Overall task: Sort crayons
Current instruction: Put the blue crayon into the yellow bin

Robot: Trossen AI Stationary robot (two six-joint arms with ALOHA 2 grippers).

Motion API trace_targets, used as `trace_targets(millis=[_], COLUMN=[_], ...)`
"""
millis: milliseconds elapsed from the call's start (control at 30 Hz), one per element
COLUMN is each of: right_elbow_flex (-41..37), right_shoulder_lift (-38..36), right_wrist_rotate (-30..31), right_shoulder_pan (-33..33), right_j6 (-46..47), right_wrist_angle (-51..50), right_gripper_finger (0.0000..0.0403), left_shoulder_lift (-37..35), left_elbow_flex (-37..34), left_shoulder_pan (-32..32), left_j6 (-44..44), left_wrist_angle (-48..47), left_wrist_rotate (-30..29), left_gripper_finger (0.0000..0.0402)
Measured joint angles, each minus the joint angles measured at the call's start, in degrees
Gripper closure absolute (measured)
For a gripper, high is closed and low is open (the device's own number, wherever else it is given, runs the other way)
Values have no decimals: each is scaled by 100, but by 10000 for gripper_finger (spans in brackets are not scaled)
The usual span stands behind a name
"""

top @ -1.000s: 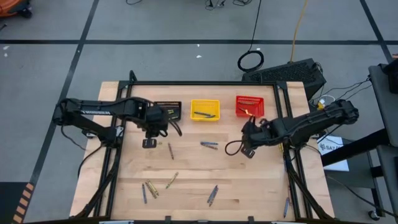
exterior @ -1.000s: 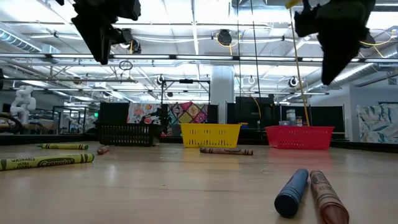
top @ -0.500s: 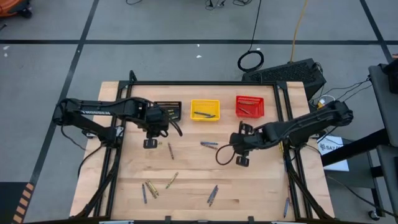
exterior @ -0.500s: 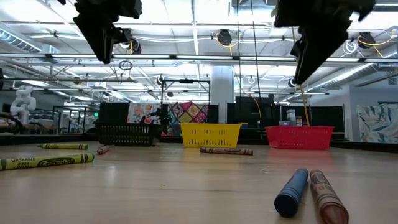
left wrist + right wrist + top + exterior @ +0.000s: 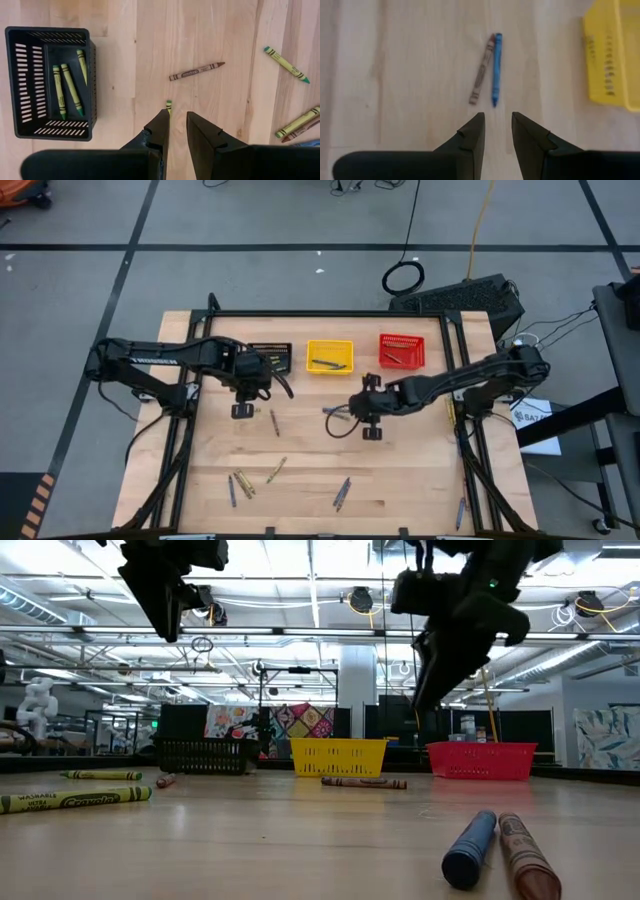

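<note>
The table (image 5: 400,480) is pale blond wood with a faint plank grain, framed by black rails. Three mesh baskets stand along its far edge: a black basket (image 5: 30,85), a bright yellow basket (image 5: 330,357) and a red basket (image 5: 402,351). The black one holds olive-yellow crayons (image 5: 67,90) with green tips. On the bare wood lie a brownish-red crayon (image 5: 196,71), another olive-yellow crayon (image 5: 286,64), and a blue crayon (image 5: 496,67) touching a brown one (image 5: 482,70). Both arms are black. The floor (image 5: 250,270) is grey, crossed by black tape lines.
</note>
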Motion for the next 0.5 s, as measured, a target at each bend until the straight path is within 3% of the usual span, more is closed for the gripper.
trace_targets(millis=[100, 500], right_elbow_flex=[0, 0], right_shoulder_lift=[32, 452], right_wrist_rotate=[-409, -374], right_shoulder_pan=[-162, -701], right_j6=[-163, 283], right_wrist_angle=[309, 1045], right_gripper_finger=[319, 319], left_shoulder_lift=[0, 1], left_elbow_flex=[0, -2], left_shoulder_pan=[0, 0], left_j6=[-1, 2], left_wrist_angle=[2, 145], left_wrist_rotate=[0, -57], left_gripper_finger=[338, 338])
